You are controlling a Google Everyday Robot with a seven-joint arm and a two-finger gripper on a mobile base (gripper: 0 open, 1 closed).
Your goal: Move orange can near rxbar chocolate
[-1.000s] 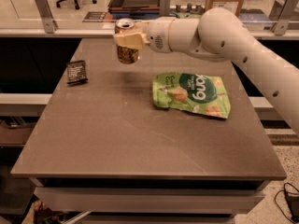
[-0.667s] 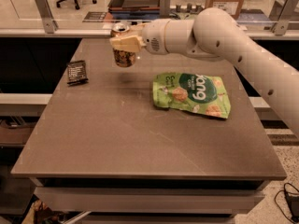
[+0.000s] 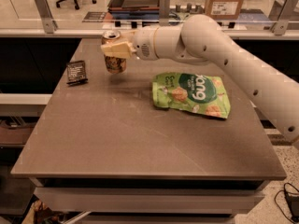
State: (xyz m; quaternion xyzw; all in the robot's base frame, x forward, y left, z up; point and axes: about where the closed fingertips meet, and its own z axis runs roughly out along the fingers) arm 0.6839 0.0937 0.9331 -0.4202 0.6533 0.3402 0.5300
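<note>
Orange can (image 3: 114,59) clamped in gripper (image 3: 113,49), lifted near rxbar chocolate (image 3: 76,72).

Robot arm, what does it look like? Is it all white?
Mostly creamy white. The arm is fat, smooth, rounded tubes with small dark dots along them. The gripper, at the orange can over the table's back left, has pale yellowish fingers. No cables show on the arm.

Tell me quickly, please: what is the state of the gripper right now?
Gripper: closed on the orange can, holding it just above the table, to the right of the rxbar chocolate.
</note>
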